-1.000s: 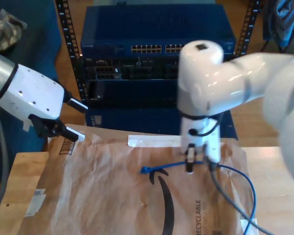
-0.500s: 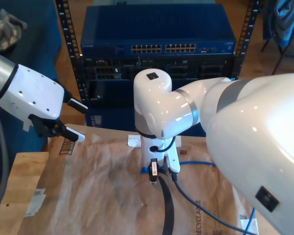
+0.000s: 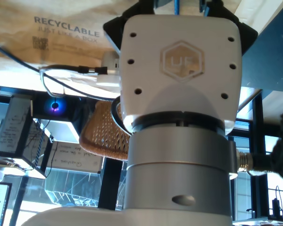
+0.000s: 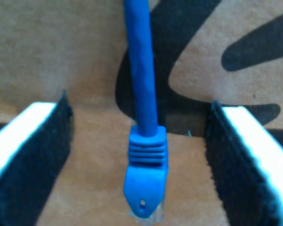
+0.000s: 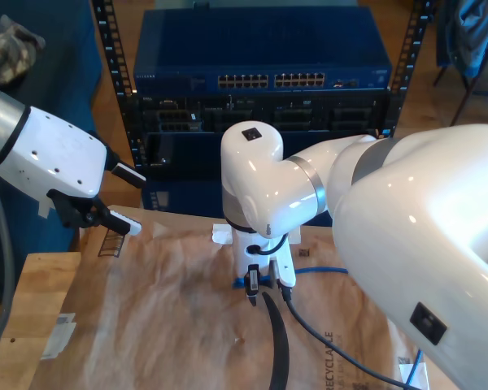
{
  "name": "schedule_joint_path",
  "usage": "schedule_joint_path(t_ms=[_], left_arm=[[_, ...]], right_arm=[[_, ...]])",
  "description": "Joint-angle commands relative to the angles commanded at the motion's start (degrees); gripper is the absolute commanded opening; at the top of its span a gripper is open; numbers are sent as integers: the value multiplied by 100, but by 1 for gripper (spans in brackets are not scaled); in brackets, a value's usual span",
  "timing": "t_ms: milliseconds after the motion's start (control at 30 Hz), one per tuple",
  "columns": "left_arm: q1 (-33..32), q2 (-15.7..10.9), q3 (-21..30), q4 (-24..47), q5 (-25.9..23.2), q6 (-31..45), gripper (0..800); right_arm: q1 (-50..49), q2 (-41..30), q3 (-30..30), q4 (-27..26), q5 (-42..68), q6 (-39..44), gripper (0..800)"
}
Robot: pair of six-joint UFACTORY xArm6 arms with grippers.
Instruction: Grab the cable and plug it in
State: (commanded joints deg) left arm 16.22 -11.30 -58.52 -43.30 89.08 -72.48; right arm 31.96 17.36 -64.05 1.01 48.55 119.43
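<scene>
In the exterior view my second gripper [image 5: 253, 286] points down at the cable [image 5: 321, 270] on brown paper [image 5: 163, 325] covering the surface; another arm's gripper [image 5: 118, 219] sits at that view's left, its fingers open. In the second wrist view the cable's plug [image 4: 145, 186] lies between my spread fingers [image 4: 33, 150], touching neither; the first wrist view looks back at its own arm.

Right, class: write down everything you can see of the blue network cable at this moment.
The cable is thin, bright blue, with a smooth, rubbery-looking jacket. Its end has a ribbed blue boot and a clear plastic plug tip. That end lies flat on the brown paper mailer, between the open fingers of my second gripper, not touching either. In the exterior view the cable runs towards that view's right.
</scene>
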Motion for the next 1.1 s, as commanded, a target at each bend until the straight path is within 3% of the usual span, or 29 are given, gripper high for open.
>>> schedule_joint_path(t_ms=[200, 300, 400, 733, 933, 1100], left_arm=[[0, 0, 0, 0, 0, 0, 798], [0, 0, 0, -9, 0, 0, 798], [0, 0, 0, -9, 0, 0, 798], [0, 0, -35, -53, 26, -9, 798], [-26, 0, -290, -264, 149, -18, 798], [-44, 9, -545, -1222, 571, -26, 797]], right_arm=[[0, 9, -9, -9, 0, 9, 212], [0, 0, 0, -9, 0, 18, 51], [-18, -123, 18, -9, 9, 158, 9], [-642, -2215, 413, 79, 580, 167, 7], [-1292, -3437, 220, 1266, 1433, 123, 7], [-1398, -3640, -97, 1899, 2084, 70, 7]])
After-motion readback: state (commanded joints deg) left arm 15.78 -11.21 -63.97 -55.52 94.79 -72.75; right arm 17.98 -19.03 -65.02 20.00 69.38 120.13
